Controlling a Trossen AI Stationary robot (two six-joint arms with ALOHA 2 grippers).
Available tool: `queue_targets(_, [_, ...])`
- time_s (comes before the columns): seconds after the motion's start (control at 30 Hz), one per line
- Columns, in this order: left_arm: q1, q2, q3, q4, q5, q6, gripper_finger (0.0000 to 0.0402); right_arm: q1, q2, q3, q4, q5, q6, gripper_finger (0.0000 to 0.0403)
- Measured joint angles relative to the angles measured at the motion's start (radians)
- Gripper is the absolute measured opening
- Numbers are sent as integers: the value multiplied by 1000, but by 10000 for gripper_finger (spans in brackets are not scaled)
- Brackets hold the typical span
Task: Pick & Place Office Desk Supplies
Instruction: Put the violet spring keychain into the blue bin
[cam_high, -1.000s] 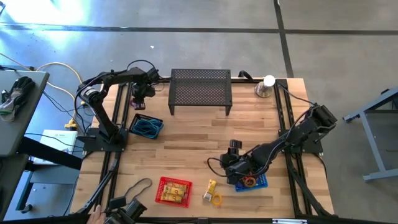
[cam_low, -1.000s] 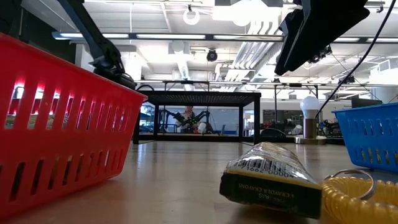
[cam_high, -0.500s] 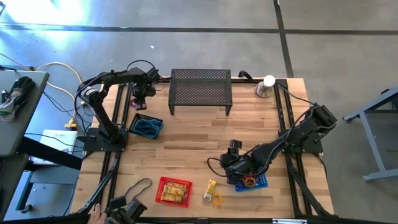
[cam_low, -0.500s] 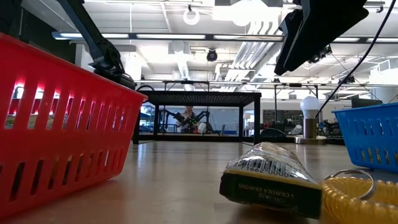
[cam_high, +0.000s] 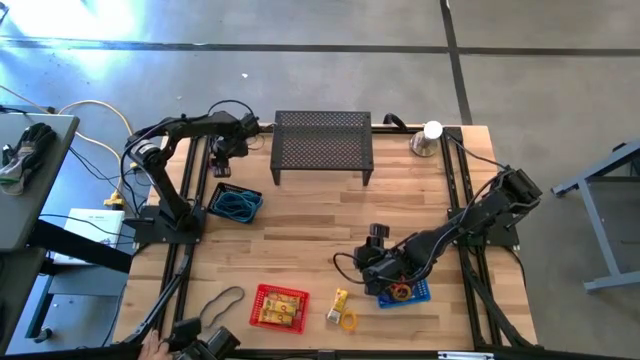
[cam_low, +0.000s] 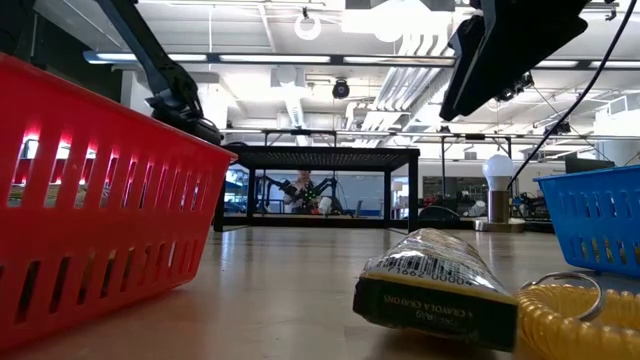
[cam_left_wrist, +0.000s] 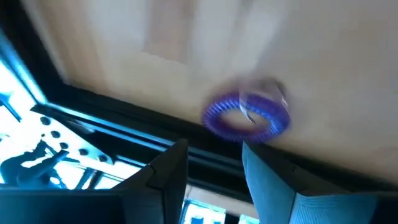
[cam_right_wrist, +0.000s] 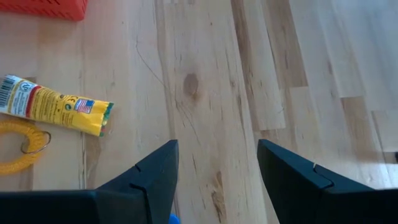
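My left gripper (cam_high: 224, 152) (cam_left_wrist: 211, 183) is open and empty at the table's far left, beside the black mesh stand (cam_high: 322, 145). Just ahead of its fingers, a purple coil ring (cam_left_wrist: 247, 116) lies flat on the wood by the black edge rail. My right gripper (cam_high: 378, 258) (cam_right_wrist: 217, 174) is open and empty over bare wood, next to a blue basket (cam_high: 410, 292) holding orange and red rings. A yellow packet (cam_high: 340, 300) (cam_right_wrist: 56, 106) and a yellow coil ring (cam_high: 348, 321) (cam_right_wrist: 18, 146) lie on the table near the front.
A red basket (cam_high: 280, 306) with yellow blocks stands near the front edge. A black basket (cam_high: 236, 204) holds teal bands at the left. A dark band loop (cam_high: 226, 297) lies front left. A silver cone with a white ball (cam_high: 428, 140) stands far right. A person's hand (cam_high: 152, 347) shows at the front edge.
My left gripper has shifted a little toward the table's left edge; its wrist view is blurred. My right arm has kept still.
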Motion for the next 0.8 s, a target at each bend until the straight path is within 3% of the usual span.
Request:
queue_targets(0.33, [35,0,-15,42,103,-34,148,0,0,0,-1,-4,0,208])
queue_targets(0.8, [51,-3,-91,186,123,90,148,0,0,0,3,-14,16,208])
